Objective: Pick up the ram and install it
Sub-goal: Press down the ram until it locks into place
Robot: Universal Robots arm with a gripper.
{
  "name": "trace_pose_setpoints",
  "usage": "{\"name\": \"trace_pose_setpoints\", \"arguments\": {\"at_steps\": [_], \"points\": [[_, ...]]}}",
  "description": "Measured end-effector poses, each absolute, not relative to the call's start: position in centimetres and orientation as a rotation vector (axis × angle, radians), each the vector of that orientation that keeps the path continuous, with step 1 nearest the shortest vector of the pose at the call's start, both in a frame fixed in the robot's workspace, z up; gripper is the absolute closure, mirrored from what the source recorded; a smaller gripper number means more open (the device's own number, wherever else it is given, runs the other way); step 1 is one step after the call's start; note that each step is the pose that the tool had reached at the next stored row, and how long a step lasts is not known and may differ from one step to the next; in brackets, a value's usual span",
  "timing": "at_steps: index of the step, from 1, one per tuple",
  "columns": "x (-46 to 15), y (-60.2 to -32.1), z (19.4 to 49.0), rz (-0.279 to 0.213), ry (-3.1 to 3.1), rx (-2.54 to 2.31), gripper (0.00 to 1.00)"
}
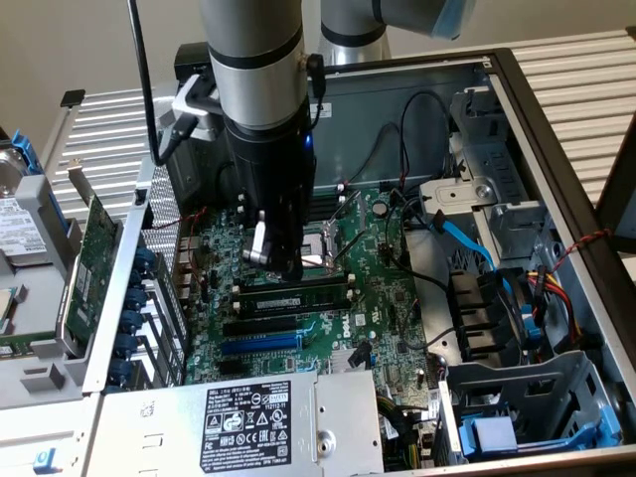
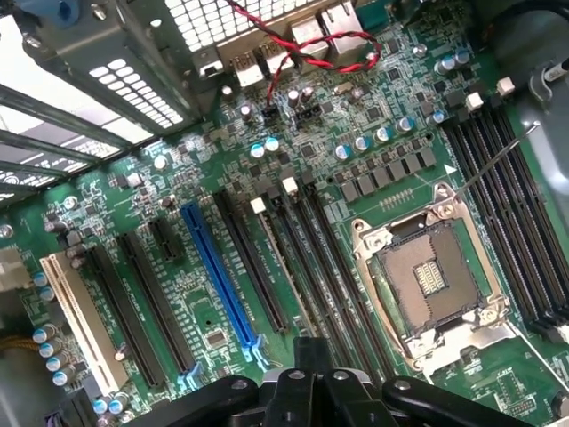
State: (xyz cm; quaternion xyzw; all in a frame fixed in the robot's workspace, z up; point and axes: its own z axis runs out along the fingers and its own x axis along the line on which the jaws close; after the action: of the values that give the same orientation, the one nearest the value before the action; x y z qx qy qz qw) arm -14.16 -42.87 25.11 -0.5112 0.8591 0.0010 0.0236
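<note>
Exterior view first. My arm comes down from the top centre of the frame into the open computer case. The gripper sits low over the green motherboard, a little left of frame centre, fingers drawn in tight together. The tips are right at the memory slots, just left of the CPU socket. A long dark green stick, the ram, lies along one of those slots directly under the fingertips. I can't tell if the fingers pinch it or just press on top. A green expansion card stands at the left edge of the frame, outside the case wall. The power supply with its black label fills the bottom centre. A blue cable runs across the right of centre, drive cages sit at the right.

Wrist view. The gripper shows as black linkage at the bottom centre, closed up narrow, with a dark thin piece poking up between the tips; too dark to say it's the ram. The motherboard spreads across the frame. The CPU socket sits right of centre, open, with a metal frame. Black memory slots run diagonally beside it, more at the far right. A blue slot lies left of centre, a beige slot at lower left. A red and black twisted wire crosses the top centre.
</note>
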Motion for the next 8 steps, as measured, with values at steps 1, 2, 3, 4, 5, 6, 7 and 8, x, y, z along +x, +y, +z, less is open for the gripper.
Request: {"name": "trace_pose_setpoints", "arguments": {"at_steps": [1, 2, 3, 4, 5, 6, 7, 8], "points": [[-14.16, -42.87, 25.11, 0.003, 2.672, -1.561, 0.89], [-14.16, -42.87, 25.11, 0.002, 2.684, -1.539, 0.89], [-14.16, -42.87, 25.11, 0.002, 2.695, -1.520, 0.89], [-14.16, -42.87, 25.11, 0.001, 2.705, -1.503, 0.89], [-14.16, -42.87, 25.11, 0.001, 2.714, -1.487, 0.89], [-14.16, -42.87, 25.11, 0.001, 2.724, -1.469, 0.89], [-14.16, -42.87, 25.11, 0.000, 2.734, -1.451, 0.89], [-14.16, -42.87, 25.10, 0.000, 2.742, -1.435, 0.89]]}}
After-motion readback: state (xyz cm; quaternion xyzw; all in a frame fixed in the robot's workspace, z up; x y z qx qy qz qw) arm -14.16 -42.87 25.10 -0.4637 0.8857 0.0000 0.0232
